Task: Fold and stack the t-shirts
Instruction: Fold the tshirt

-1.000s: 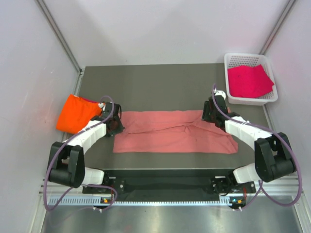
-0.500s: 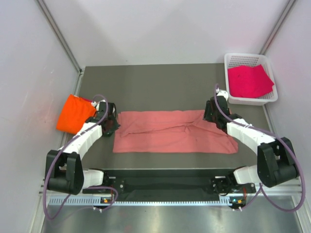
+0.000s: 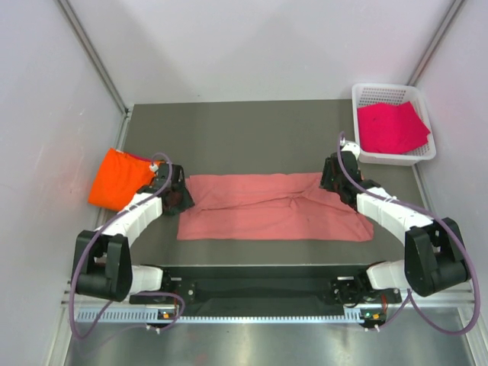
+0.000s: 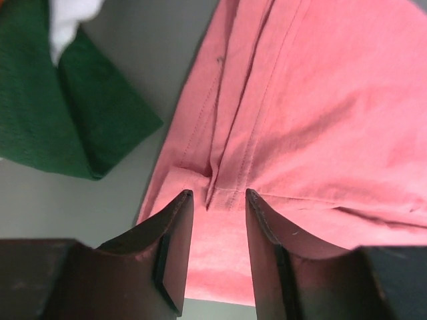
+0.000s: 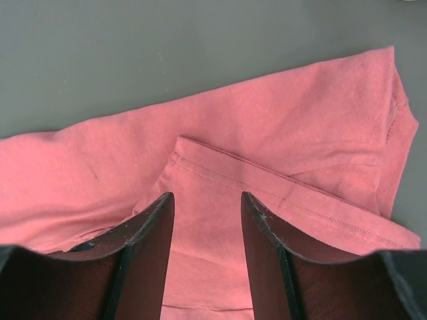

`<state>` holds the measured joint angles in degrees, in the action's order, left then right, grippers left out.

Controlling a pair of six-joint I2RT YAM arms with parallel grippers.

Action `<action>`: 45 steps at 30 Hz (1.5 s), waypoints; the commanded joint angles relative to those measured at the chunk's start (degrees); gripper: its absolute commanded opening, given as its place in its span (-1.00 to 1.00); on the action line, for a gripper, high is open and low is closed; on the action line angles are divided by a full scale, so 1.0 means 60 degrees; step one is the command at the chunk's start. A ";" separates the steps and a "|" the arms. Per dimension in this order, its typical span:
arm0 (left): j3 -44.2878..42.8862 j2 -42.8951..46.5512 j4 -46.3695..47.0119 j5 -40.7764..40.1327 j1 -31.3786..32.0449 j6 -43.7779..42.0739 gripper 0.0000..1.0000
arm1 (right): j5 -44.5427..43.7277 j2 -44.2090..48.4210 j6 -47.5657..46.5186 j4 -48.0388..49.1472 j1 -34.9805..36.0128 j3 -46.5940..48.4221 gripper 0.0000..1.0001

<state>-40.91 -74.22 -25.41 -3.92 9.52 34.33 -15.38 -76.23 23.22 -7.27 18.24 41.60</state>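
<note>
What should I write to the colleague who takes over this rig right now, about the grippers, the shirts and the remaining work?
Left gripper: jaws open, empty, low over the salmon-pink shirt at its left end.
Right gripper: jaws open, empty, over its right end.
Orange shirt: folded, at the left edge of the table.
Magenta shirt: in the white basket.
Done: salmon-pink shirt laid flat as a long band.
Left: fold it smaller, stack it, then likely the magenta one.

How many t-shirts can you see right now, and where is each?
5: salmon-pink t-shirt spread flat mid-table; orange, red and green t-shirts folded at the left edge; magenta t-shirt in the white basket.
</note>
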 commanded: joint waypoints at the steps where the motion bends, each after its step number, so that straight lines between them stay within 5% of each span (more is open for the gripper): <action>1: 0.0094 -0.0170 0.0558 0.0434 0.0127 -0.0008 -0.14 | -0.0176 0.0268 0.0114 0.0420 -0.0037 -0.0049 -0.09; 10: 0.0021 -0.0872 0.0895 0.0434 0.0230 -0.0023 -0.24 | -0.0133 0.0282 0.0099 0.0420 -0.0066 -0.0035 -0.10; 21: -0.0081 -0.0772 0.0778 0.0054 0.0230 -0.0154 -1.00 | -0.0132 0.0341 0.0114 0.0435 -0.0066 -0.0078 -0.11; 39: -0.0785 -0.0141 -0.0702 -0.2612 0.0113 0.0168 -1.00 | -0.0601 0.0692 0.0290 0.0435 -0.0125 -0.0269 -0.11; 41: -0.0785 0.0020 -0.0716 -0.2482 0.0113 0.0138 -0.90 | -0.0819 0.0882 0.0377 0.0435 -0.0140 -0.0342 -0.10; 45: -0.0785 0.0488 -0.0629 -0.1969 0.0142 -0.0008 -0.09 | -0.1216 0.1278 0.0524 0.0449 -0.0183 -0.0532 -0.08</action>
<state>-44.58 -75.11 -28.62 -15.49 10.61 34.44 -19.00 -71.53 25.04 -6.52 17.76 39.00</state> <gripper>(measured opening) 0.389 0.458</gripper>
